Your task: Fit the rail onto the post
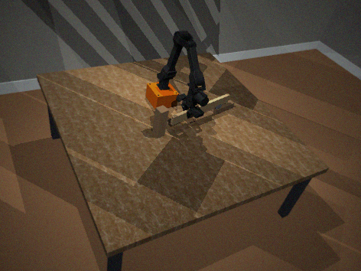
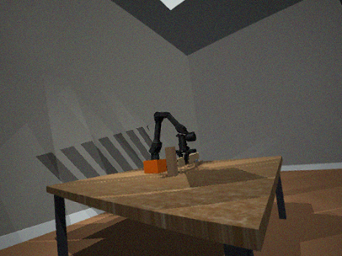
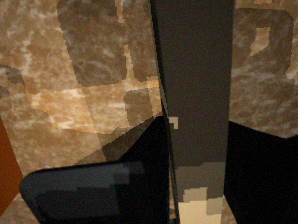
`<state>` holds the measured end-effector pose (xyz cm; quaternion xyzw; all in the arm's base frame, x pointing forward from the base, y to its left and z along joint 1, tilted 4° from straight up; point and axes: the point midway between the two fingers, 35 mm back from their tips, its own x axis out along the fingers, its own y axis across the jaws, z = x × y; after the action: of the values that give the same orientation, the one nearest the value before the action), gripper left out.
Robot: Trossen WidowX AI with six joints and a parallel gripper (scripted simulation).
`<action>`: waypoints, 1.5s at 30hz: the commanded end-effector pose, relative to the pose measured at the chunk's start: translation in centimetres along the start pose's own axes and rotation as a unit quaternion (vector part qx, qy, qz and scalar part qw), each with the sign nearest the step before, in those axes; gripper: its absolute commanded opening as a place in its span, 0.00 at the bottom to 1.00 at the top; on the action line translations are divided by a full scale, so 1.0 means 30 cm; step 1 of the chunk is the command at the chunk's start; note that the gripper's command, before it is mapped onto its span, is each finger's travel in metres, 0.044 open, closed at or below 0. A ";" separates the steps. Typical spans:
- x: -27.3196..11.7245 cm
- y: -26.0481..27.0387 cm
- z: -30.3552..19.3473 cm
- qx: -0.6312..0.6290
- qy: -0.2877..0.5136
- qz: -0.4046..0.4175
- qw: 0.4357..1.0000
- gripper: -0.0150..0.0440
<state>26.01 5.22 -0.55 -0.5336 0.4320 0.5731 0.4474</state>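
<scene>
The long pale rail (image 1: 180,116) (image 3: 200,75) runs from close beside the post to the footboard block (image 1: 229,106) at its far end. The far end appears to be at the block; the bracket is too small to make out. My gripper (image 1: 194,111) (image 3: 178,120) is shut on the rail nearer its post end, one finger on each side. The upright wooden post (image 1: 159,122) (image 2: 171,161) stands just off the rail's near end, with a narrow gap seeming to show in the top view. The pegs and holes cannot be made out, nor whether the rail is level.
An orange box (image 1: 160,96) (image 2: 154,167) sits at the arm's base, behind the post and rail; its edge shows at the left of the wrist view. All stand on the brown table (image 1: 183,184) (image 2: 132,198). Dark shadows lie across the table and rail.
</scene>
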 end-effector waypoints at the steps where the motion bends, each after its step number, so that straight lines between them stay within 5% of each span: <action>1: -0.023 -0.022 0.003 -0.002 -0.003 -0.014 1.000 0.25; 45: 0.007 0.000 0.003 -0.002 -0.003 -0.014 1.000 0.25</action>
<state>25.94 5.21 -0.93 -0.5392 0.4256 0.5703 0.4504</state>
